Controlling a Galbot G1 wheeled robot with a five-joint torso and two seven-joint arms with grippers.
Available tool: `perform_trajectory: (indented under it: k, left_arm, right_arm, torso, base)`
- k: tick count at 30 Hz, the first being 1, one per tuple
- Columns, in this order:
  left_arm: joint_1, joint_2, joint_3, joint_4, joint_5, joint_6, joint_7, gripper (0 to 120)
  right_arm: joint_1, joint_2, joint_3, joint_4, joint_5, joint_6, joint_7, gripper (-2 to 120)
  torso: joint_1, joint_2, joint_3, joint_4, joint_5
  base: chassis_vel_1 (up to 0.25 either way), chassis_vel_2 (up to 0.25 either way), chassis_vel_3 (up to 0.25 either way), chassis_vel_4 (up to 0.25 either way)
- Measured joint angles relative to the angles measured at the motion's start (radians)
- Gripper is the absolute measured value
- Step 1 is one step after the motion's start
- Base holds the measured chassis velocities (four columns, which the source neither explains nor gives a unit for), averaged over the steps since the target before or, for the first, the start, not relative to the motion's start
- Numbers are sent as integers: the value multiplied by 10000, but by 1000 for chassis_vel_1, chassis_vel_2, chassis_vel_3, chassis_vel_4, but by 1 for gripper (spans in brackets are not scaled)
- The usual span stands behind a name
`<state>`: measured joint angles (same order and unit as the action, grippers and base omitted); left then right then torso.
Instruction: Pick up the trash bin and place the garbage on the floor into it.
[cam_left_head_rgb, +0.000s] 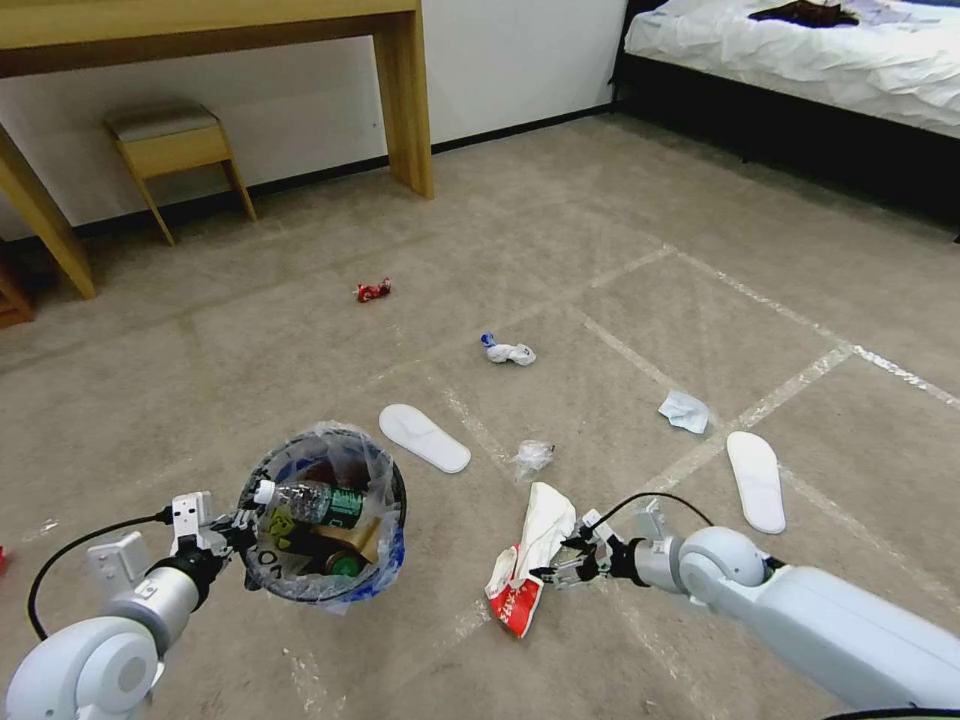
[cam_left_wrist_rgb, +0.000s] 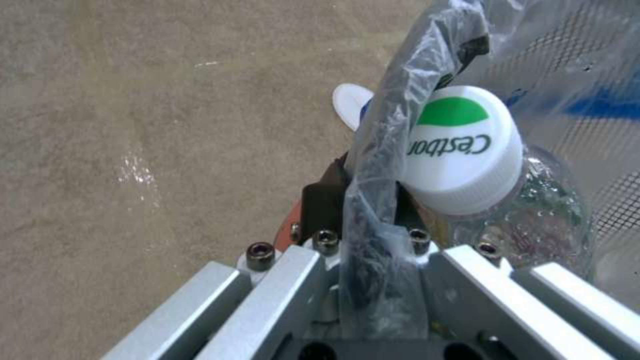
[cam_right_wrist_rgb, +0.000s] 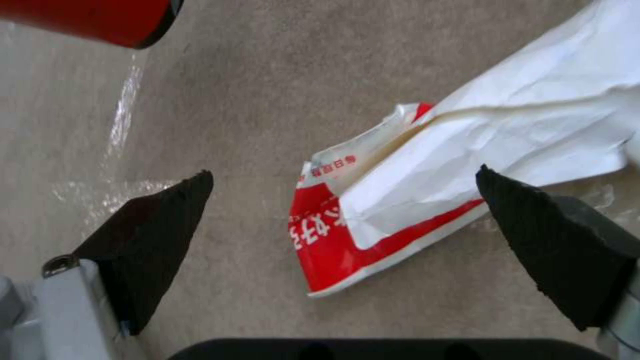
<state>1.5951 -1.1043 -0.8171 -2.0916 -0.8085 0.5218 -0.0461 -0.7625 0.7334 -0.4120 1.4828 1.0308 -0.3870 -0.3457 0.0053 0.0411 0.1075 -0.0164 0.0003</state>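
Observation:
The trash bin (cam_left_head_rgb: 392, 482), lined with a clear-and-blue bag, hangs off the floor at my lower left. My left gripper (cam_left_head_rgb: 236, 524) is shut on its rim and bag (cam_left_wrist_rgb: 373, 165). Inside lies a clear bottle with a white cap (cam_left_wrist_rgb: 460, 150). A red-white carton (cam_left_head_rgb: 527, 560) lies flat on the carpet. My right gripper (cam_left_head_rgb: 560, 568) hovers at it, open, with the carton (cam_right_wrist_rgb: 373, 215) between its black fingers (cam_right_wrist_rgb: 153, 235). The bin's red base (cam_right_wrist_rgb: 87, 20) shows beyond. More garbage lies farther off: a red wrapper (cam_left_head_rgb: 373, 291), crumpled tissues (cam_left_head_rgb: 508, 352) (cam_left_head_rgb: 685, 411), clear plastic (cam_left_head_rgb: 532, 457) and two slipper soles (cam_left_head_rgb: 424, 437) (cam_left_head_rgb: 756, 480).
A wooden desk leg (cam_left_head_rgb: 405, 100) and a small stool (cam_left_head_rgb: 175, 150) stand by the far wall. A bed (cam_left_head_rgb: 800, 60) fills the far right corner. Tape lines cross the beige carpet. A small red scrap (cam_left_head_rgb: 2, 560) sits at the left edge.

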Motion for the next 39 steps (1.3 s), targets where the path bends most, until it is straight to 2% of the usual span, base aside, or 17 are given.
perform_trajectory:
  k: [6, 9, 10, 11, 12, 13, 14, 15, 17, 20, 21, 23, 24, 30, 31, 39]
  left_arm:
    - [-15, 16, 33, 80, 33, -26, 22, 1]
    - [-13, 10, 62, 93, 52, -34, 34, 1]
    - [-10, 9, 66, 104, 60, -36, 40, 1]
    - [-10, 13, 69, 120, 63, -47, 50, 1]
    - [-10, 13, 69, 120, 63, -47, 50, 1]
    - [-16, 25, 71, 151, 70, -61, 57, 1]
    - [-25, 29, 75, 170, 73, -66, 57, 1]
    - [-25, 29, 75, 170, 73, -66, 57, 1]
    - [-44, 8, 107, 203, 102, -76, 59, 1]
    - [-47, -11, 128, 215, 129, -78, 62, 1]
    - [-53, -53, 171, 235, 184, -80, 63, 1]
    - [-60, -104, 222, 245, 241, -85, 65, 1]
    - [-60, -104, 222, 245, 241, -85, 65, 1]
    - [-120, -191, 233, 339, 276, -98, 65, 1]
    - [-120, -191, 233, 339, 276, -98, 65, 1]
    - [-171, -235, 207, 427, 288, -115, 64, 1]
  right_arm:
    - [155, 336, -156, -264, 57, 5, 123, 100]
    - [276, 494, -291, -438, -410, 105, 212, 100]
    - [327, 533, -353, -516, -824, 236, 221, 100]
    - [442, 575, -444, -688, -2069, 529, 118, 100]
    - [442, 575, -444, -688, -2069, 529, 118, 100]
    - [558, 579, -494, -871, -3537, 870, -105, 100]
    - [626, 558, -513, -948, -4410, 1068, -251, 100]
    - [626, 558, -513, -948, -4410, 1068, -251, 100]
    - [743, 476, -508, -1082, -6100, 1612, -398, 100]
    - [753, 474, -463, -1147, -6757, 1852, -401, 100]
    - [763, 489, -366, -1263, -7770, 2170, -398, 100]
    - [771, 511, -291, -1386, -8723, 2454, -354, 100]
    - [771, 511, -291, -1386, -8723, 2454, -354, 100]
    - [778, 572, -15, -1504, -11006, 3129, -392, 100]
    - [778, 572, -15, -1504, -11006, 3129, -392, 100]
    - [802, 819, 148, -1480, -13524, 3965, -431, 100]
  torso:
    - [0, 0, 0, 2, -5]
    - [1, 0, 0, 2, -3]
    - [1, 0, 0, 2, -4]
    - [1, 0, 0, 2, -2]
    - [1, 0, 0, 2, -2]
    - [2, 0, 0, 2, -3]
    - [2, -1, 0, 2, -3]
    - [2, -1, 0, 2, -3]
    - [2, 0, 0, 1, -5]
    - [2, 0, 0, 1, -4]
    - [2, -1, 0, 2, -2]
    - [2, 0, 0, 1, -3]
    - [2, 0, 0, 1, -3]
    - [2, 0, 0, 0, -3]
    - [2, 0, 0, 0, -3]
    - [2, -2, 0, 2, -2]
  base:
    - [0, 0, 0, 0]
    - [0, 0, 0, 0]
    - [0, 0, 0, 0]
    - [0, 0, 0, 0]
    - [0, 0, 0, 0]
    - [0, 0, 0, 0]
    - [0, 0, 0, 0]
    - [0, 0, 0, 0]
    - [0, 0, 0, 0]
    - [0, 0, 0, 0]
    - [0, 0, 0, 0]
    - [0, 0, 0, 0]
    - [0, 0, 0, 0]
    - [0, 0, 0, 0]
    - [0, 0, 0, 0]
    - [0, 0, 0, 0]
